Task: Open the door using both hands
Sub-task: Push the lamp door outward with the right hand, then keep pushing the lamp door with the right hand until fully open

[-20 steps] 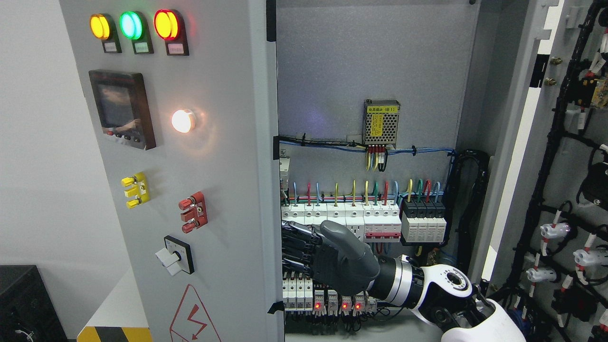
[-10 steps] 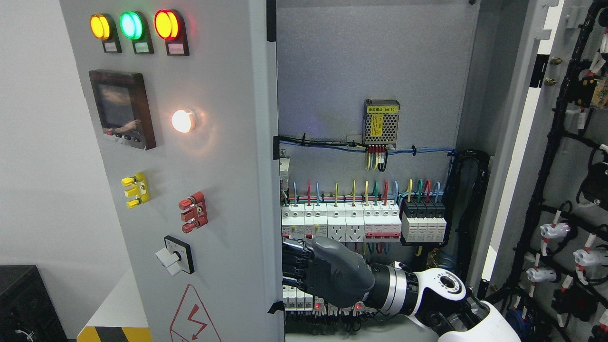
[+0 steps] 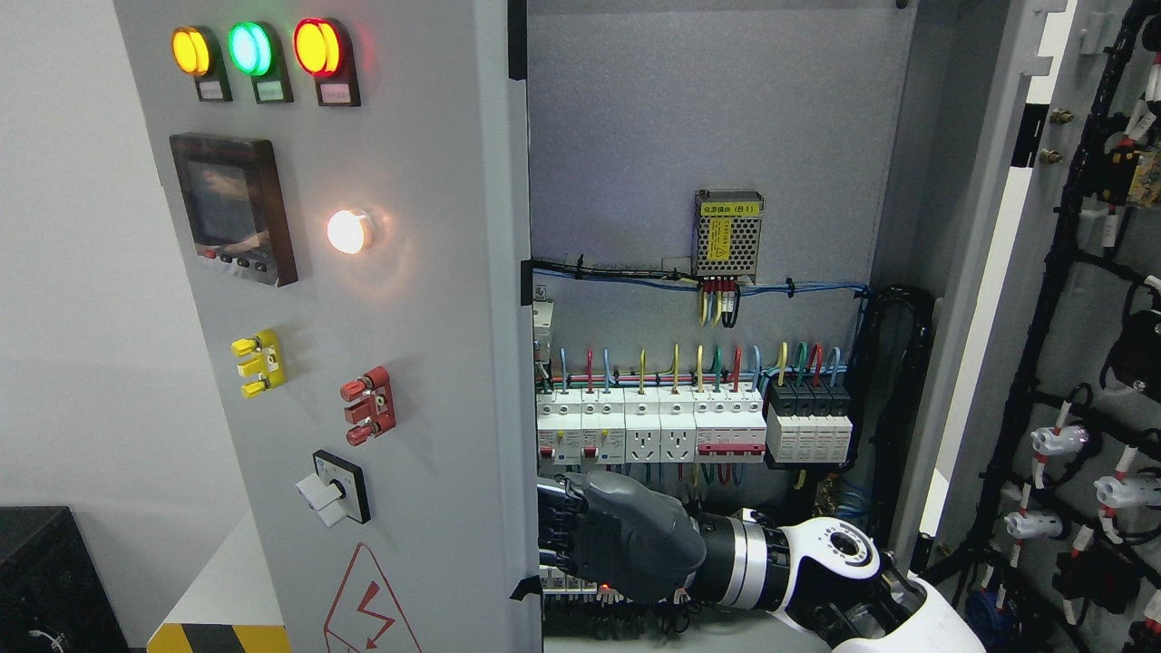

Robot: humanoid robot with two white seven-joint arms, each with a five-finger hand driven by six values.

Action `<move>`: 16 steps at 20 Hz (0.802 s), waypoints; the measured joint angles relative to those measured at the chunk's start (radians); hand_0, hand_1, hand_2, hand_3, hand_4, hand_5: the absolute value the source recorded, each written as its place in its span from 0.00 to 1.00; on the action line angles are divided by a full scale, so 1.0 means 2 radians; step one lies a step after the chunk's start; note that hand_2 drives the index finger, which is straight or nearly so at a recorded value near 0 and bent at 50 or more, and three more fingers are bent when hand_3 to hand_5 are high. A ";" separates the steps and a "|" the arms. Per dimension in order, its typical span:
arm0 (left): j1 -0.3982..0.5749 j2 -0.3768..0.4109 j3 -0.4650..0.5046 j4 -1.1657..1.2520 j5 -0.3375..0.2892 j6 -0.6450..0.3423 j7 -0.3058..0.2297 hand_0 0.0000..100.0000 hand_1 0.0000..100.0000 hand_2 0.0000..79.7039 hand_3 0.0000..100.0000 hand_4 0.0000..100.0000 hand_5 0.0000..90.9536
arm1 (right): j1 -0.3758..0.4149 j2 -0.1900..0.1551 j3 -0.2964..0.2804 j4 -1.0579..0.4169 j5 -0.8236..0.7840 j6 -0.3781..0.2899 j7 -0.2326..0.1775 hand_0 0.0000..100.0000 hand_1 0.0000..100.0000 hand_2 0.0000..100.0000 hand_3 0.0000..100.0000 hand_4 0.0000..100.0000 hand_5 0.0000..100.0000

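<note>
From the head view I judge the job partly done: the right door (image 3: pixel 1079 299) stands swung wide, while the left door (image 3: pixel 381 363) is only ajar. My right hand (image 3: pixel 626 544) reaches in low, its fingers (image 3: pixel 555 526) held out straight behind that door's inner edge, wrist level. The left arm is out of sight.

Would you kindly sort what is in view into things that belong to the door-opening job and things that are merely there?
Belongs to the job:
left door, partly open
right door, swung wide
right hand, at the left door's inner edge

Merely there:
power supply
circuit breakers
indicator lamps
display panel
</note>
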 measured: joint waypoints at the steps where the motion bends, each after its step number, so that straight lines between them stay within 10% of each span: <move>1: 0.000 0.000 0.000 0.000 0.000 0.000 0.000 0.12 0.56 0.00 0.00 0.00 0.00 | 0.000 0.000 0.002 -0.001 0.000 0.000 0.004 0.10 0.13 0.00 0.00 0.00 0.00; 16: 0.000 0.000 0.000 0.000 0.000 0.000 0.000 0.12 0.56 0.00 0.00 0.00 0.00 | 0.000 0.000 0.022 -0.019 0.000 0.000 0.017 0.10 0.13 0.00 0.00 0.00 0.00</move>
